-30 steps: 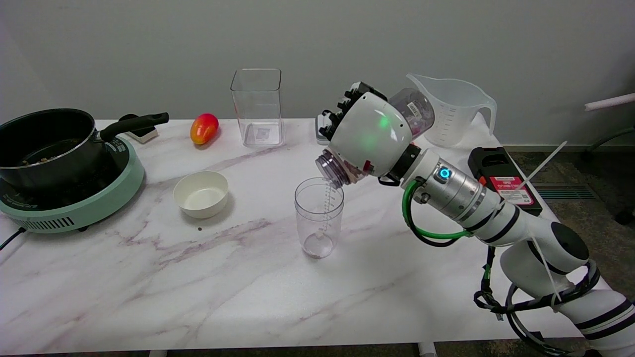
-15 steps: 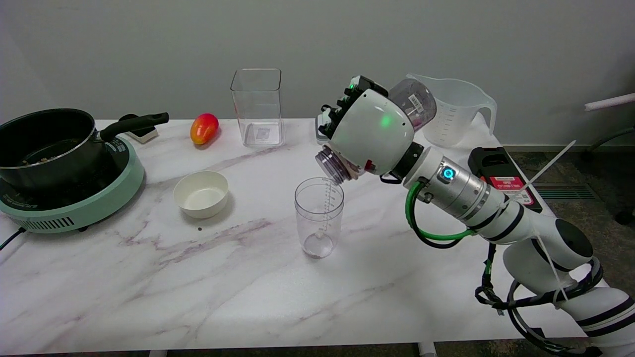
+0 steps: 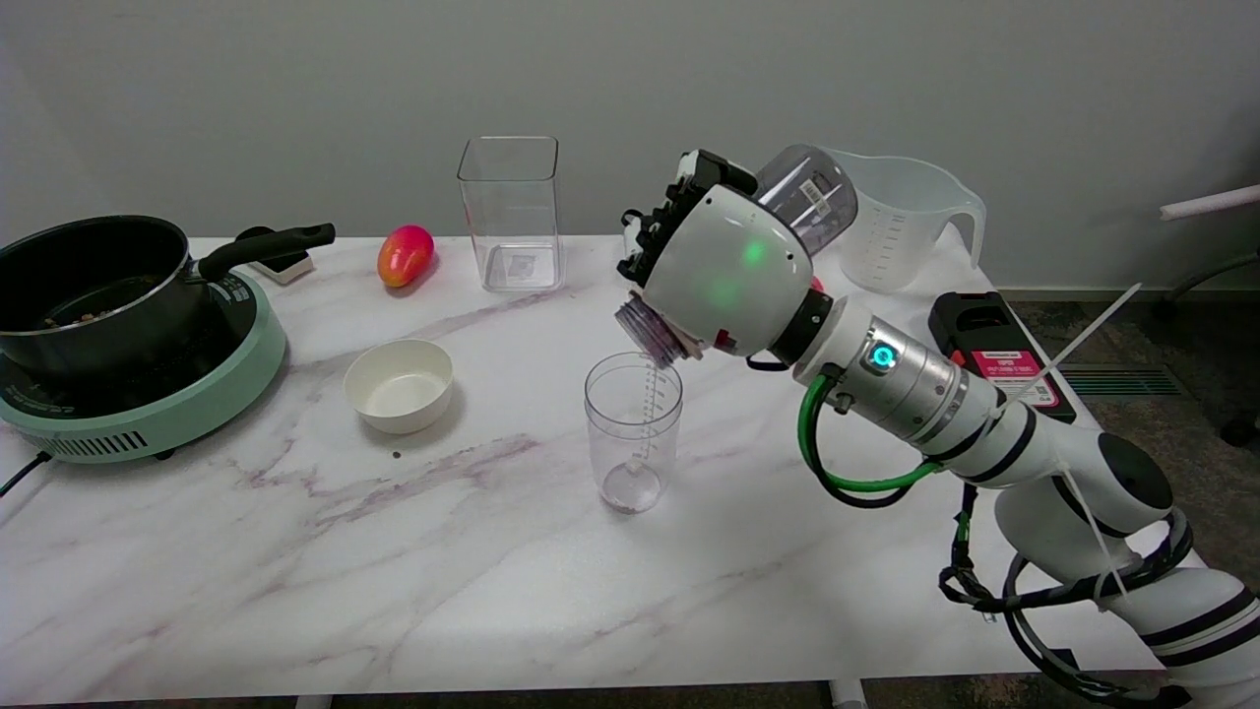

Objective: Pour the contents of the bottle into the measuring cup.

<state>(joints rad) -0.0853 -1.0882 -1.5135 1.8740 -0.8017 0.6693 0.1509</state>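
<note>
Right hand [image 3: 724, 271]: wrapped around the bottle, gripping it, back of the hand toward the camera, fingers mostly hidden behind it.
Bottle [image 3: 807, 197]: clear, tipped steeply, base up and to the right, open mouth down at the lower left of the hand, right above the measuring cup's rim.
Measuring cup [image 3: 633, 430]: clear, upright on the marble tabletop [image 3: 295, 571], mid-table, scale marks down its side; whether anything has landed in it, cannot tell.
White bowl [image 3: 399, 384]: left of the cup, well apart.
Pot [image 3: 94, 286]: black, long handle, sitting on the green cooker [image 3: 167, 414] at far left.
Red-orange fruit [image 3: 405, 254]: near the back edge, beside the tall square clear container [image 3: 510, 212].
Big jug [image 3: 906, 222]: translucent, with handle, back right, behind the bottle's base.
Black box [image 3: 989, 350]: red label, at the right edge, beyond the forearm.
</note>
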